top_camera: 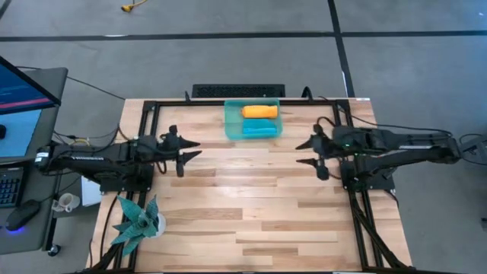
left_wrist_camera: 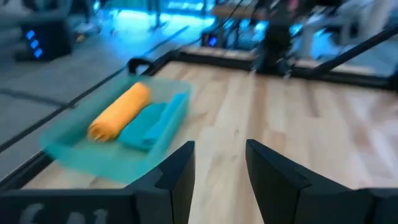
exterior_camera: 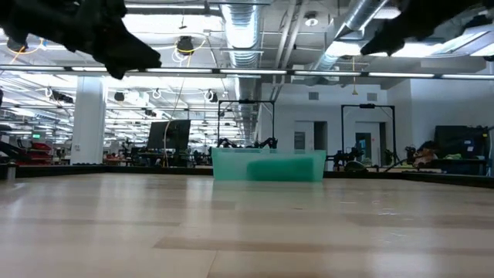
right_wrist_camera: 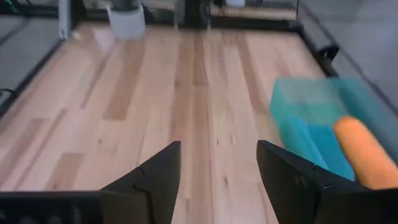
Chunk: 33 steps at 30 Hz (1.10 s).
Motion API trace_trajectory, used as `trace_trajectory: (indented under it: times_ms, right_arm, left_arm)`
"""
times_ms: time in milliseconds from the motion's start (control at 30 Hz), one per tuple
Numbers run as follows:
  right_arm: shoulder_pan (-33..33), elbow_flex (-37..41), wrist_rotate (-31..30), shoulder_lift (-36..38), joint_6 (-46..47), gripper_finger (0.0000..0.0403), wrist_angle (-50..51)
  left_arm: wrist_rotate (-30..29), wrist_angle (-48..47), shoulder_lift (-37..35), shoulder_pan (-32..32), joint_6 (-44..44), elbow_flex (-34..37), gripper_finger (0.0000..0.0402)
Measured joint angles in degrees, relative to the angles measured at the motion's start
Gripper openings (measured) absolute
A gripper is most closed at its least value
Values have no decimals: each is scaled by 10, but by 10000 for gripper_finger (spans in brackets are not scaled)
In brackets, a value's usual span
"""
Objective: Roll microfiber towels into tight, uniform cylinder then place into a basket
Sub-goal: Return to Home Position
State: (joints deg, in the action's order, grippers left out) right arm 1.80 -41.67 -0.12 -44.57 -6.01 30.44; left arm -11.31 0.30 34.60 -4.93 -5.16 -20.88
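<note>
**A:** Since both rolls lie in the basket, what is left for the arms?

**B:** Only the retreat to rest, I'd judge. The orange towel lies along the basket's far side and the teal towel beside it on the near side. The basket stands at the middle of the bench's far edge, close to the black frame.

**A:** And the pincers?

**B:** The left pincer hangs over the left part of the bench and the right pincer over the right. Their tips face one another with bare wood between. Each has its fingers parted by a moderate gap and holds nothing. The low view shows both well above the wood.

**A:** So how to finish cleanly?

**B:** Draw each arm back along its own side, away from the basket. Keep the height so no finger scrapes the bench or clips the basket wall. Use slow, even joint moves, since a jerk near the far edge could nudge the basket and loosen the rolls. Leave the fingers empty. The left arm should also mind the spiky plant at the near left corner.

**A:** Much risk?

**B:** Small, I'd say, as both pincers are apart from the basket.
</note>
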Motion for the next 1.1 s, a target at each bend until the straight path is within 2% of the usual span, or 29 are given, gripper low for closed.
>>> trace_trajectory:
  times_ms: [133, 300, 400, 533, 733, 900, 1033, 1100]
  right_arm:
    - [-23, 58, 0, 88, -8, 230, -45]
    - [-34, 85, 0, 181, -29, 230, -37]
    - [-32, 85, 0, 228, -30, 230, -19]
    - [-32, 85, 0, 273, 3, 230, -22]
    - [-32, 125, 0, 316, -10, 230, -30]
    - [-31, 203, -2, 350, -58, 230, -131]
    - [-19, 260, -2, 376, -98, 230, -229]
    - [-8, 282, -2, 386, -104, 230, -247]
  left_arm:
    - [-3, 86, -50, 29, 10, 59, 135]
    - [-3, 168, -120, 35, 54, 113, 135]
    - [0, 161, -161, 35, 69, 129, 135]
    - [-4, 96, -197, 35, 75, 130, 135]
    - [-9, 66, -203, 35, 65, 131, 135]
    - [-9, 73, -192, 35, 56, 138, 135]
    - [-9, 132, -193, 35, 55, 190, 135]
    - [-12, 141, -192, 34, 54, 202, 135]
